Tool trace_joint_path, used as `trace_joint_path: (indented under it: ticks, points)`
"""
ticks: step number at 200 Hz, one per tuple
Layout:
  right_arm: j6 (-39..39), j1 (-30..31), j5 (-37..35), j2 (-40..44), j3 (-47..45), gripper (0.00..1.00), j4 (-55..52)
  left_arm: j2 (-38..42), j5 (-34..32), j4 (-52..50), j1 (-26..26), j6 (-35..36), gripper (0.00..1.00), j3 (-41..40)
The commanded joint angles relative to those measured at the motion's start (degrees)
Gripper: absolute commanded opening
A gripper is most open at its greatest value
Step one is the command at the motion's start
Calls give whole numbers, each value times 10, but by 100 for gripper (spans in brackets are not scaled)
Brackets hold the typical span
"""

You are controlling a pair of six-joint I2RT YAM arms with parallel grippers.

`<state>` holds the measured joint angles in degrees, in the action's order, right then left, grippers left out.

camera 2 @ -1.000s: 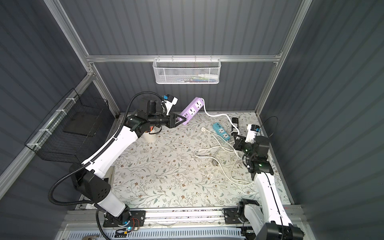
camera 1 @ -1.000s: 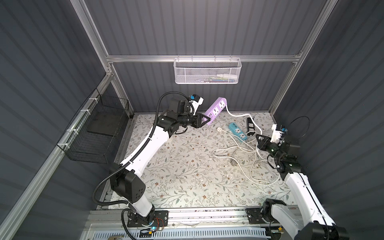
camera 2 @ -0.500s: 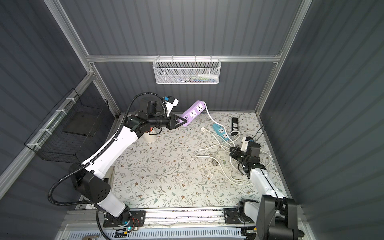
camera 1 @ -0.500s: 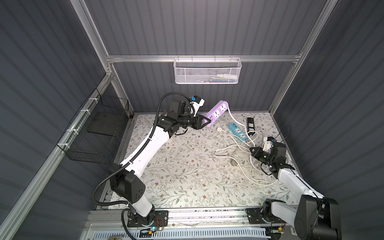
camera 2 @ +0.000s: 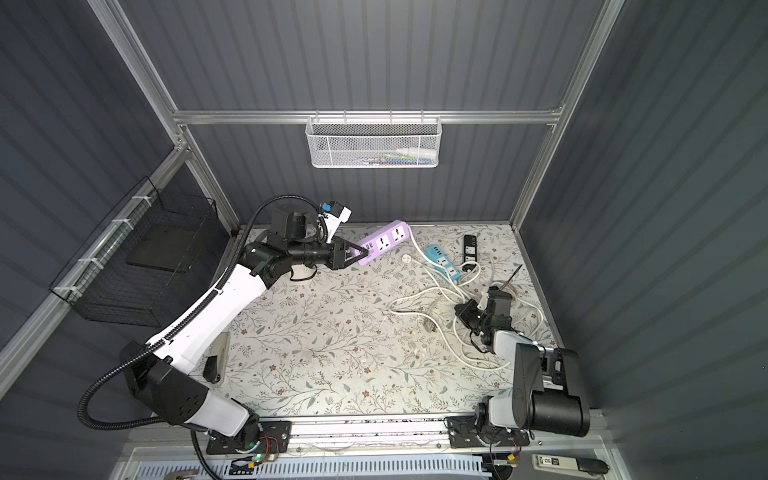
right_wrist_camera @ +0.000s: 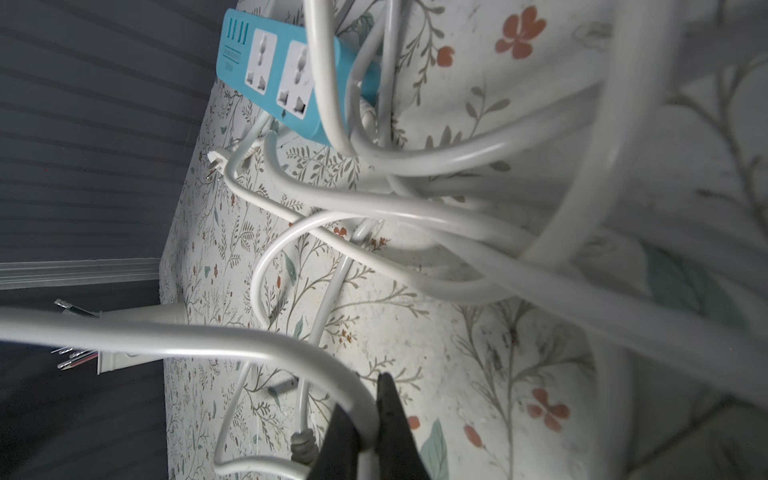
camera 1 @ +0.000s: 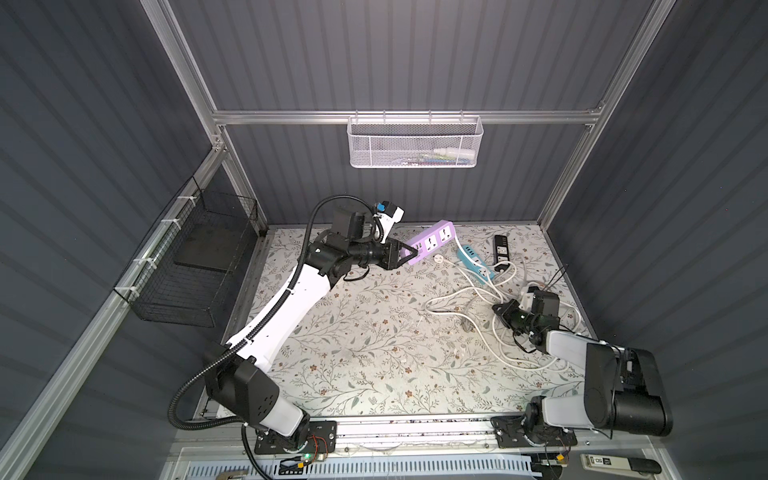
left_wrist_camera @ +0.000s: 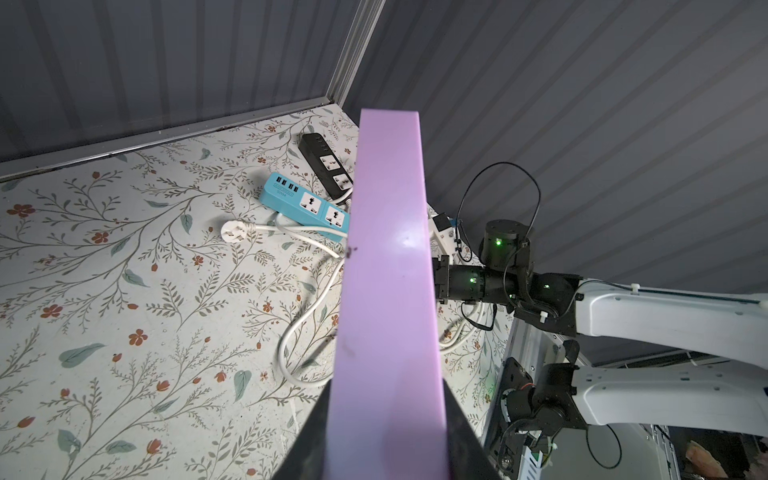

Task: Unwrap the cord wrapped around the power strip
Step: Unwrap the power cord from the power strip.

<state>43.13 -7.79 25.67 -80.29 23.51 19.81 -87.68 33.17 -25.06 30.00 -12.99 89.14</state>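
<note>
Smooth lilac rectangular power strip (camera 1: 436, 239), one of three, is pinched by left gripper (camera 1: 411, 254) | glossy white cord (right_wrist_camera: 232, 336) is pinched by right gripper (right_wrist_camera: 365, 415)

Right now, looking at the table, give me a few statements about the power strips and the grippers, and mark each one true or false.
1. The left gripper holds the purple power strip by one end, off the mat. True.
2. The right gripper is open and empty. False: it is shut on a white cord.
3. The blue power strip lies on the mat. True.
4. The black power strip hangs in the air. False: it lies on the mat beside the blue one.
</note>
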Motion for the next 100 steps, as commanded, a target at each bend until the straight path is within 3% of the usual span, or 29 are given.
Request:
trace_joint_path:
  ticks: [1, 19, 37, 60, 72, 100]
  points:
    - [47, 5, -35, -8, -27, 0, 7, 27, 0, 80, -7, -15, 0, 6]
    - [40, 22, -58, 17, -23, 0, -26, 19, 2, 81, -7, -16, 0, 12]
    - [22, 43, -124, 49, -16, 0, -66, 10, 13, 81, -7, -17, 0, 20]
    - [6, 50, -137, 68, -14, 28, -81, 2, 16, 86, -7, -23, 0, 21]
    - [-3, 57, -144, 80, -14, 48, -89, -1, 16, 87, -7, -25, 0, 21]
    - [-27, 86, -174, 122, -10, 64, -119, -13, 16, 88, -7, -30, 0, 22]
